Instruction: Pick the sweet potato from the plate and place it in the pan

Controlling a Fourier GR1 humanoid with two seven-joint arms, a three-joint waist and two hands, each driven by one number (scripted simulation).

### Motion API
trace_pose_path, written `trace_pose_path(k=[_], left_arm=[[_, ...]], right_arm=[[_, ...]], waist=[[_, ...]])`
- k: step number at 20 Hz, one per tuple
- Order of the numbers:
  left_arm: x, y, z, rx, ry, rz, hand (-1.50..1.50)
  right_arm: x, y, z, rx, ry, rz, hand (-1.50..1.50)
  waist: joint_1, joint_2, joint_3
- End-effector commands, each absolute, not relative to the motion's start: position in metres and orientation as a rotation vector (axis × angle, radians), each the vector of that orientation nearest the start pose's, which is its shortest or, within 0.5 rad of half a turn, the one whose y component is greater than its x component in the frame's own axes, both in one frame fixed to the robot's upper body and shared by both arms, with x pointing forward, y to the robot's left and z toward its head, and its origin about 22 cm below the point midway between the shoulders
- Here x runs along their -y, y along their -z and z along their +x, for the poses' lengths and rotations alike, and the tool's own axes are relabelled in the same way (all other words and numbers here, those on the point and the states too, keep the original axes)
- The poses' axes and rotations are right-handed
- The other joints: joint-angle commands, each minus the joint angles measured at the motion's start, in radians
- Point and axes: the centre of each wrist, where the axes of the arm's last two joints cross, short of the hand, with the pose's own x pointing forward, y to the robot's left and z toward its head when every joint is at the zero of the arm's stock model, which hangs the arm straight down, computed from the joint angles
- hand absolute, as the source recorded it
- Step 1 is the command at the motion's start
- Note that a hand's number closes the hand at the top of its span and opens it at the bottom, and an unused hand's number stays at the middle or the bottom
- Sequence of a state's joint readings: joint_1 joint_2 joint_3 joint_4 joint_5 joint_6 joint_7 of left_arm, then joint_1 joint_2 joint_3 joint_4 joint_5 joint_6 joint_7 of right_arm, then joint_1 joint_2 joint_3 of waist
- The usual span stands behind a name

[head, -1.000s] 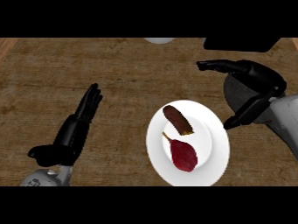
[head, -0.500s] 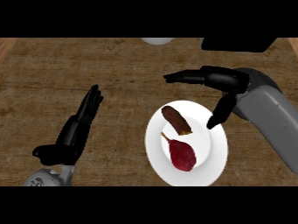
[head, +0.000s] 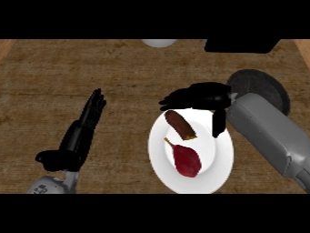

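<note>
Head view: dark red sweet potato [head: 186, 159] lies on the round white plate [head: 211, 179]. Right hand [head: 199, 98], fingers extended, hovers over the plate's far rim, partly hiding the dark round pan [head: 261, 86]. Left hand [head: 83, 127] rests straight-fingered.

Right hand [head: 196, 101] hovers open over the far rim of the white plate [head: 214, 177], above the sweet potato [head: 187, 159]. Dark pan [head: 261, 86] sits just beyond. Left hand [head: 80, 132] rests open on the counter [head: 43, 91].

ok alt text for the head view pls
The robot's right hand hovers open over the top of a white plate holding a red sweet potato and a brown item. A dark pan lies behind it; the left hand rests open at left.
</note>
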State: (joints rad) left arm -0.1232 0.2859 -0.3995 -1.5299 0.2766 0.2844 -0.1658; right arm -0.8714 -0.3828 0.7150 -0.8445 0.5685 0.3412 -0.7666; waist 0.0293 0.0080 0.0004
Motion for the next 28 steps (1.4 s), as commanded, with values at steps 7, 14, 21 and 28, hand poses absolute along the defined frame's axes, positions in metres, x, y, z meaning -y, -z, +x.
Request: trace_pose_path(k=[7, 14, 21, 28], left_arm=[[-0.2, -0.004, 0.245, 1.699, 0.138, -0.079, 0.0], [-0.193, -0.003, 0.252, 1.7, 0.139, -0.061, 0.0], [-0.188, -0.016, 0.242, 1.691, 0.141, -0.065, 0.0], [-0.197, -0.007, 0.241, 1.708, 0.151, -0.061, 0.0]], right_arm=[[0.157, -0.043, 0.4, 1.538, -2.089, 0.246, -1.5], [0.141, -0.019, 0.402, 1.511, -2.041, 0.248, -1.5], [0.139, -0.013, 0.412, 1.502, -2.036, 0.254, -1.5], [0.102, 0.01, 0.398, 1.428, -2.067, 0.22, -1.5]], waist=[[-0.021, -0.008, 0.0], [-0.018, -0.005, 0.0], [-0.011, -0.004, 0.0], [-0.013, -0.004, 0.0]])
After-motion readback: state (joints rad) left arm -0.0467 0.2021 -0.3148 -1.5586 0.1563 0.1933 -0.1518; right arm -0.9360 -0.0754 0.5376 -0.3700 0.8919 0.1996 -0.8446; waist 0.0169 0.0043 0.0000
